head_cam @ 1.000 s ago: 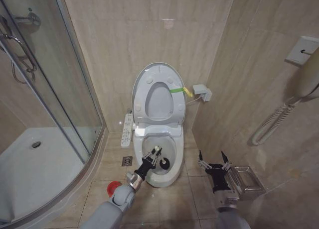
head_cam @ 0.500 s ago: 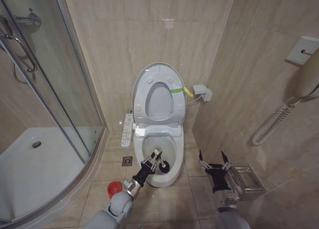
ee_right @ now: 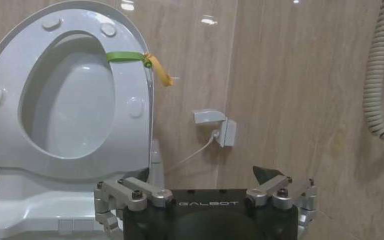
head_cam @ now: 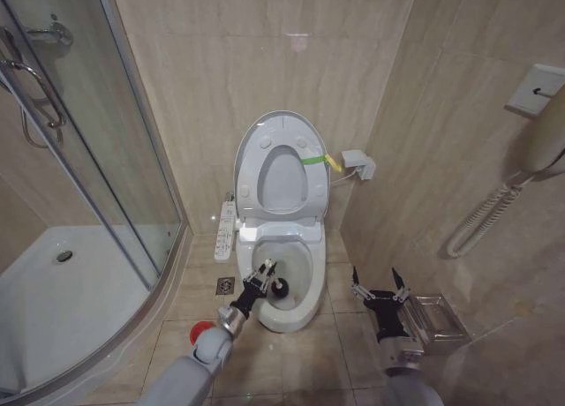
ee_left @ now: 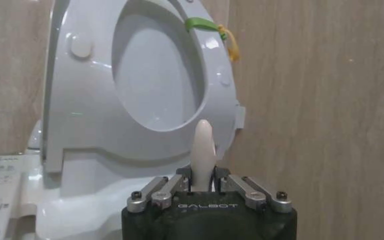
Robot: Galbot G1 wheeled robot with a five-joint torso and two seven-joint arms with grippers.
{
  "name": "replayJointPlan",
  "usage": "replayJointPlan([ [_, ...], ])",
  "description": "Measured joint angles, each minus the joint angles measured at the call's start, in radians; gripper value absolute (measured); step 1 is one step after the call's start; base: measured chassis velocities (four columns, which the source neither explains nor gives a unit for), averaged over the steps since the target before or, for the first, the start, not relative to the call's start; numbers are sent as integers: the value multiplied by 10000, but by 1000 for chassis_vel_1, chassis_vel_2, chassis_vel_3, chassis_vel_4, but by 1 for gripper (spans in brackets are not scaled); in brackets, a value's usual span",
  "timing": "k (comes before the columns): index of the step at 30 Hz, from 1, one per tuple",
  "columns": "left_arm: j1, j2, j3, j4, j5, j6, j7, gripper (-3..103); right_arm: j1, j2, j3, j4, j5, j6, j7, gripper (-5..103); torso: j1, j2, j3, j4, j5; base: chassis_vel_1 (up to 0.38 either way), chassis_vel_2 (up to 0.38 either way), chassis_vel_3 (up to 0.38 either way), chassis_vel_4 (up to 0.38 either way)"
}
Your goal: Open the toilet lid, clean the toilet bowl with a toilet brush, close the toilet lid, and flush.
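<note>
While the left gripper clamps the toilet brush, its black head sits inside the white toilet bowl.

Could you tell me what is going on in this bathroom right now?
The robot is scrubbing the toilet. Its left gripper is shut on the toilet brush, with the black brush head down inside the toilet bowl. The toilet lid is open, leaning upright against the wall with the seat raised against it. The red holder sits on the floor to the bowl's left. The right gripper hangs open beside the bowl, idle.
</note>
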Motion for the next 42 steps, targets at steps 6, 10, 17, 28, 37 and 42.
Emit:
replayJointPlan([
  [6,-529,-49,-38,721,-209,-204,294,22,0,0,0,0,0,0,0,100,0,0,0,1,-1,0,0,0,0],
  [10,-875,-191,-79,1474,-449,-503,619,22,0,0,0,0,0,0,0,100,0,0,0,0,-1,0,0,0,0],
  [17,-1301,-391,-37,2338,-892,-669,1079,22,0,0,0,0,0,0,0,100,0,-1,1,1,0,0,0,0,0],
  [28,-1793,-849,-36,3536,-1395,-1241,2178,22,0,0,0,0,0,0,0,100,0,-2,0,1,0,0,0,0,0],
  [37,-1416,-740,-114,2651,-1024,-929,1644,22,0,0,0,0,0,0,0,100,0,-2,0,0,0,0,0,0,0],
  [42,-833,-362,-185,1014,-348,-402,964,21,0,0,0,0,0,0,0,100,-1,-2,-1,2,0,0,0,0,0],
])
